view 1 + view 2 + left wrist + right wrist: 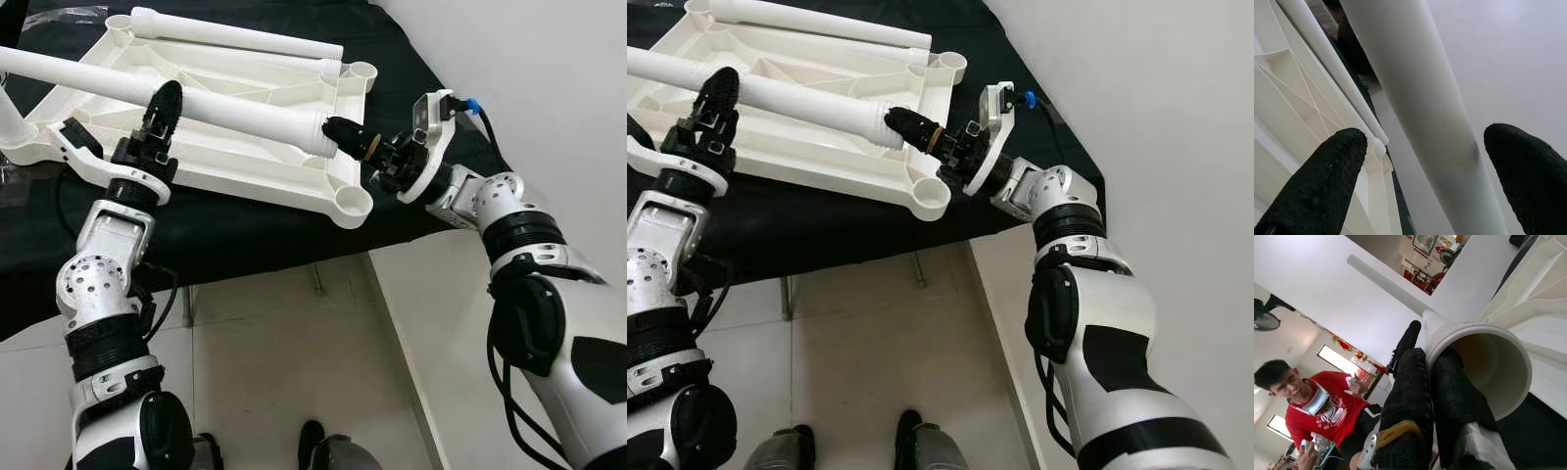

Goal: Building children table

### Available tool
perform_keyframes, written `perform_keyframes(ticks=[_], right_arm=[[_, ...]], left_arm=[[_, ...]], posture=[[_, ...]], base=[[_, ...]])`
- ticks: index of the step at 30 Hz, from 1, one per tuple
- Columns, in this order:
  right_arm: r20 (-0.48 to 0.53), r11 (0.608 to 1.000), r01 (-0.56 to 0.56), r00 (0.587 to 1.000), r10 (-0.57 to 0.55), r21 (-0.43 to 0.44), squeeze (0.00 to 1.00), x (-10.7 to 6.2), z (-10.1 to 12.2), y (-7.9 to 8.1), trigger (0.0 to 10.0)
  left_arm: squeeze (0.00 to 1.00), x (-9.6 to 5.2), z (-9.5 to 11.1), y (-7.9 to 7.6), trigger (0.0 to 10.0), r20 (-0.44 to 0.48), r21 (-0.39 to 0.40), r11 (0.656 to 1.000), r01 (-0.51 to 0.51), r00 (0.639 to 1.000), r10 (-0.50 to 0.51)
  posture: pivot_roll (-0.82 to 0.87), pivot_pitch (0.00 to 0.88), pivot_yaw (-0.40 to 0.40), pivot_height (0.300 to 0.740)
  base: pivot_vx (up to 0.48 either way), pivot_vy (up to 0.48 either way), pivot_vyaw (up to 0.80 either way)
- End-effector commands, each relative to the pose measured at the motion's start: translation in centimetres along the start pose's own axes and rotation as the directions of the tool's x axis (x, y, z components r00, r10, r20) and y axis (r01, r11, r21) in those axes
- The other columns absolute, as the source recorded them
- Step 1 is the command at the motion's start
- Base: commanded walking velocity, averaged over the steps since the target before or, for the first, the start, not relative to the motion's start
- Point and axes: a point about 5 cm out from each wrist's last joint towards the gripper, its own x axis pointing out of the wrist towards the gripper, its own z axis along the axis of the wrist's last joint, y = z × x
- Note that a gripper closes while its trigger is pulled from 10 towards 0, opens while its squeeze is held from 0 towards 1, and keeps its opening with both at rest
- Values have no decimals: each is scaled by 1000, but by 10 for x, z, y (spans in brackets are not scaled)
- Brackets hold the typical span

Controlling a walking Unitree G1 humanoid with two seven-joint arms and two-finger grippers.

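The robot's feet (pixel 852 446) stand on the pale tiled floor (pixel 284 362) at the bottom of the head views, with the two silver arms rising on either side. In the upper middle of the frame the right gripper (pixel 345 134) is clamped on the threaded open end of a white table leg (pixel 235 110): the right wrist view shows one black finger inside the tube mouth and the other outside, pinching the wall between them. The leg runs from there toward the upper left, above the upturned white table top (pixel 245 166). The left gripper (pixel 162 110) sits at the leg's middle, left of centre; in the left wrist view its fingers (pixel 1317 181) stand apart on either side of the tube without closing on it. A second white leg (pixel 235 34) lies along the table top's far edge, near the upper edge of the frame. The table top rests on a black cloth-covered surface (pixel 245 230), its corner socket (pixel 353 203) just below the right gripper. A white wall (pixel 549 88) fills the upper right. In the right wrist view, lower left, a person in a red shirt (pixel 1327 413) sits in the background
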Motion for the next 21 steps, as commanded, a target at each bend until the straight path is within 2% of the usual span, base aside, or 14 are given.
perform_keyframes(ticks=[1,6,12,21], right_arm=[[-13,1000,-24,1000,24,19,0,-3,-4,-1,0],[-24,999,-23,999,24,35,0,-5,-9,-3,0],[-26,999,-11,1000,12,40,0,-6,-11,-4,0],[-22,999,-3,1000,4,38,0,-9,-10,-5,0]], left_arm=[[0,5,8,-4,10000,41,-27,999,35,999,-34],[0,12,16,-16,10000,89,-84,991,102,992,-94],[0,15,22,-25,10000,117,-113,982,151,983,-138],[0,17,25,-24,10000,144,-142,979,148,981,-128]], posture=[[72,232,-135,740],[73,236,-138,740],[73,240,-140,740],[68,245,-138,740]], base=[[0,0,0],[0,0,0],[0,0,0],[0,0,0]])
